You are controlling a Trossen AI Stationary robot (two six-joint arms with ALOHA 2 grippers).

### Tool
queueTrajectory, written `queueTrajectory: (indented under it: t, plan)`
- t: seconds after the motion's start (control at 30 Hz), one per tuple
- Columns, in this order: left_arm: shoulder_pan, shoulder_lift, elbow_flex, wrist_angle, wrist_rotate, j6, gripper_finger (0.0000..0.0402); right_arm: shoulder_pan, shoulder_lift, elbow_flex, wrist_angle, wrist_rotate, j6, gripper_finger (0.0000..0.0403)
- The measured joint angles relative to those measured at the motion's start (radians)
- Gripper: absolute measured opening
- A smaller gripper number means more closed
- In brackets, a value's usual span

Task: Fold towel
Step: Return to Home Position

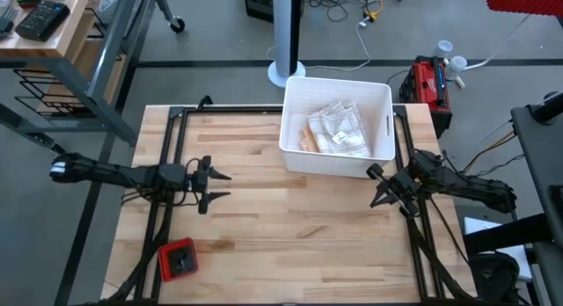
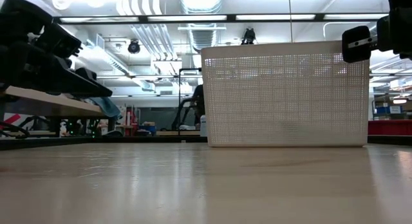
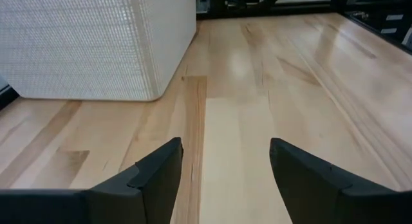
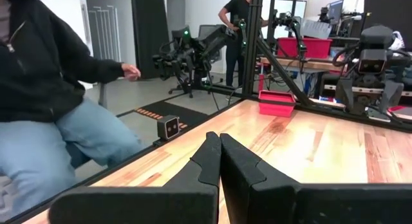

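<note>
Wooden table holds white bin of towels; left gripper apart, right gripper together.

White bin, walls finely perforated all over. Inside, white towel with faint grey checks; beside it, tan towel. Pale blond tabletop, streaked with darker grain. Red box, black top. Grey floor.
</note>
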Motion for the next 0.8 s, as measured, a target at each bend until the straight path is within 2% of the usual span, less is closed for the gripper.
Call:
queueTrajectory:
  t: [0.47, 0.8]
  plan:
    - [0.0, 0.044, 0.0, 0.0, 0.0, 0.0, 0.0247, 0.0, 0.0, 0.002, 0.0, 0.0, 0.0, 0.0]
    - [0.0, 0.064, 0.0, 0.0, 0.0, 0.0, 0.023, 0.0, 0.0, 0.002, 0.0, 0.0, 0.0, 0.0]
